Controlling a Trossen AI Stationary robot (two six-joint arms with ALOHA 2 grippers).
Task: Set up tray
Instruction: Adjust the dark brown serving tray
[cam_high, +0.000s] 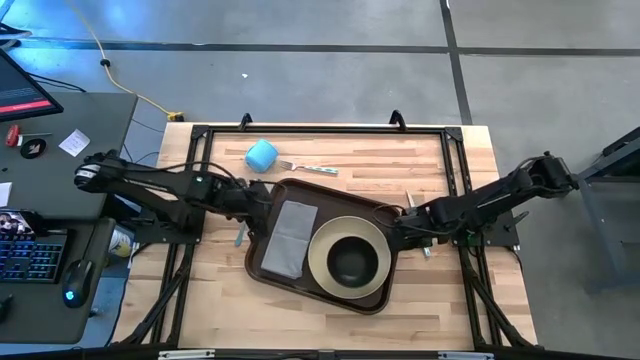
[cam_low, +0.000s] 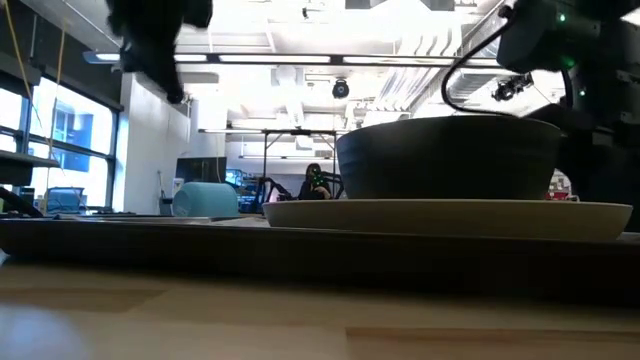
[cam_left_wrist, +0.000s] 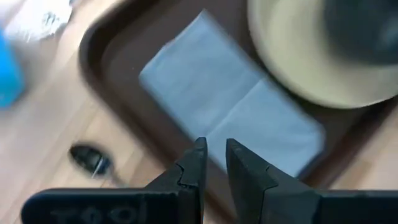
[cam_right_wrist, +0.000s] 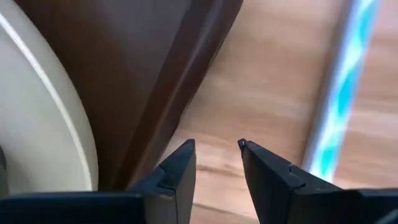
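The dark brown tray (cam_high: 300, 190) lies flat in the middle of the wooden table. On it rest a flat grey napkin (cam_high: 290, 238) and a beige plate (cam_high: 322, 262) that carries a dark bowl (cam_high: 352, 260). My left gripper (cam_high: 264, 203) hovers over the tray's left rim. In the left wrist view its fingers (cam_left_wrist: 214, 148) stand a narrow gap apart above the napkin (cam_left_wrist: 230, 99), holding nothing. My right gripper (cam_high: 396, 233) is at the tray's right rim. Its open fingers (cam_right_wrist: 217, 148) stand over bare wood just outside the rim (cam_right_wrist: 199, 68).
A blue cup (cam_high: 262, 154) and a fork (cam_high: 312, 167) lie on the table beyond the tray. A small utensil (cam_high: 240, 236) lies left of the tray, and a shiny strip (cam_right_wrist: 339, 93) lies right of it. Black frame rails (cam_high: 455, 160) border the table.
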